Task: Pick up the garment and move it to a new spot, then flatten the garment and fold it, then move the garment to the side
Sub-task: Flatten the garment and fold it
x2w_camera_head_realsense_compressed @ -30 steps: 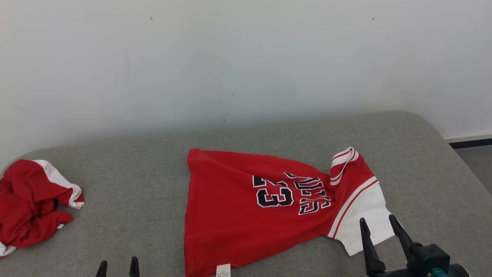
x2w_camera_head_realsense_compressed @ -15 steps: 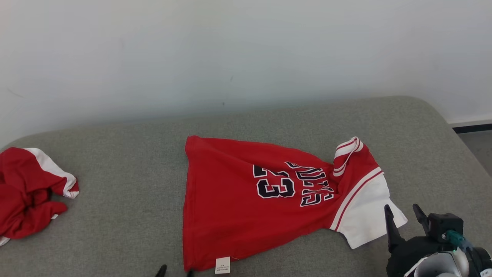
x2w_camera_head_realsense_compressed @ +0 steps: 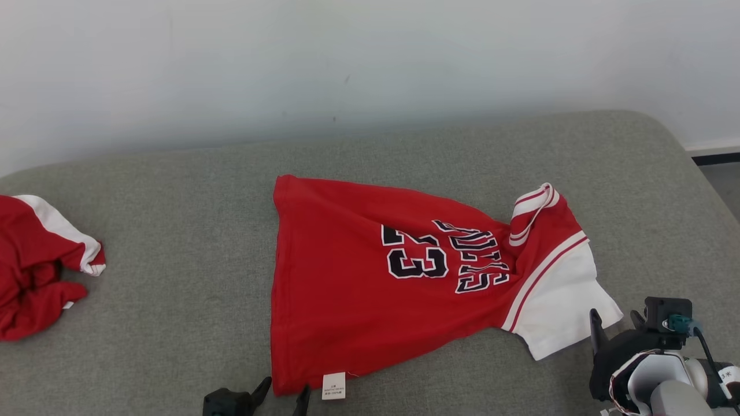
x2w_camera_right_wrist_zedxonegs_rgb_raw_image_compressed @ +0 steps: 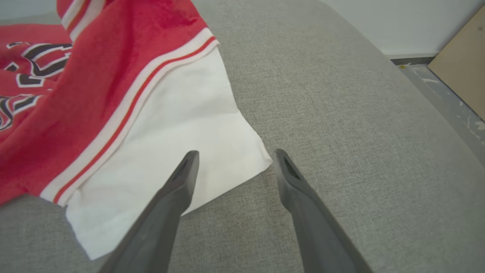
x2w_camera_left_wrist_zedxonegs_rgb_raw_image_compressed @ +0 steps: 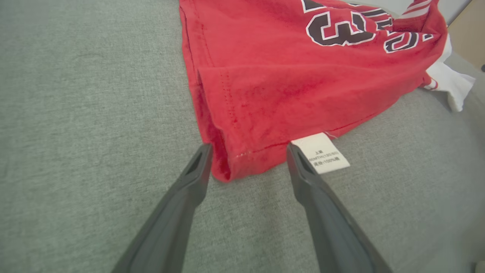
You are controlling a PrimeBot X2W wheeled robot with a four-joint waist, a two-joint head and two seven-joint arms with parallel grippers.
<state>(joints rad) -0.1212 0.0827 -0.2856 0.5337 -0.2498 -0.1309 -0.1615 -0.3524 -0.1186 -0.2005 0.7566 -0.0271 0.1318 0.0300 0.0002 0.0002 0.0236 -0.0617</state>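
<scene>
A: where's the shirt (x2w_camera_head_realsense_compressed: 404,277)?
B: middle of the grey cushion (x2w_camera_head_realsense_compressed: 173,190), spread mostly flat. Hem toward the robot's left, neck end toward its right. Red, with the "23" (x2w_camera_head_realsense_compressed: 416,261) and lettering face up. A striped trim (x2w_camera_head_realsense_compressed: 529,211) is bunched up at the far right, and the white sleeve (x2w_camera_head_realsense_compressed: 563,306) lies flat at the near right
A: left gripper (x2w_camera_head_realsense_compressed: 286,384)?
B: fingers spread, holding nothing. The tips sit at the near hem corner. In the left wrist view the corner lies in the gap: one finger is right against the folded edge, the other is beside the white label (x2w_camera_left_wrist_zedxonegs_rgb_raw_image_compressed: 320,153) sticking out from the hem
A: touching the cloth?
B: can't tell, but very close
A: right gripper (x2w_camera_head_realsense_compressed: 614,316)?
B: also spread wide and empty. It's low over the cushion, just beside the white sleeve's outer corner. In the right wrist view one finger overlaps the sleeve edge, the other is over bare cushion, and the sleeve corner is between them
A: anything else around?
B: a crumpled red-and-white top (x2w_camera_head_realsense_compressed: 34,266) at the cushion's far left edge, well apart from the shirt. White wall (x2w_camera_head_realsense_compressed: 347,58) behind — brown board (x2w_camera_right_wrist_zedxonegs_rgb_raw_image_compressed: 462,57) and grey floor (x2w_camera_right_wrist_zedxonegs_rgb_raw_image_compressed: 435,87) off the right end
</scene>
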